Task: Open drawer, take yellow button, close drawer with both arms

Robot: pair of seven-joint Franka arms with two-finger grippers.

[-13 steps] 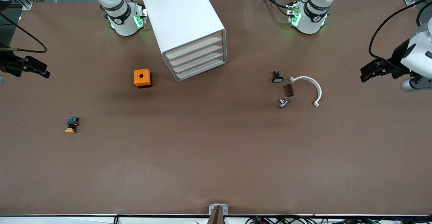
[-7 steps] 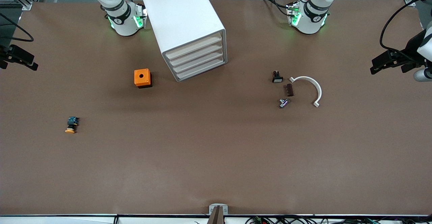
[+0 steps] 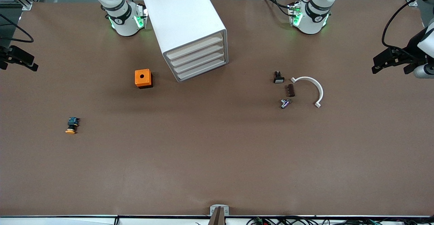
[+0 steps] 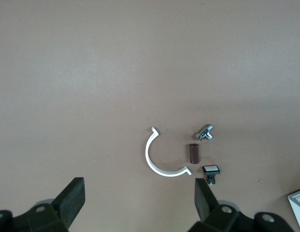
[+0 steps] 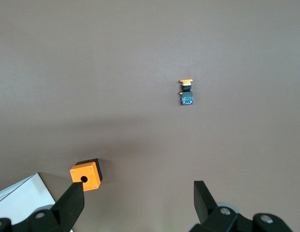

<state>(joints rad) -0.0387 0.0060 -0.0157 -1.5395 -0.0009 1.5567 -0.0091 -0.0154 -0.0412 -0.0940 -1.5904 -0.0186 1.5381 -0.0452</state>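
The white cabinet (image 3: 184, 24) stands between the two arm bases, with all four of its drawers pushed in. The drawer (image 3: 195, 47) is the uppermost one. The button (image 3: 71, 126) lies on the brown table near the right arm's end, nearer the front camera than the cabinet; its orange cap and bluish rear show in the right wrist view (image 5: 186, 92). My right gripper (image 3: 28, 62) (image 5: 139, 195) hangs open and empty over that end of the table. My left gripper (image 3: 375, 64) (image 4: 139, 193) hangs open and empty over the left arm's end.
An orange cube with a hole (image 3: 143, 78) (image 5: 86, 175) sits beside the cabinet. Toward the left arm's end lie a white C-shaped piece (image 3: 315, 81) (image 4: 162, 157), a black-and-white part (image 3: 278, 77), a brown block (image 3: 291, 90) and a small metal part (image 3: 284, 102).
Both grippers have drawn outward toward their own ends of the table over the last second, then settled. Nothing on the table has moved.
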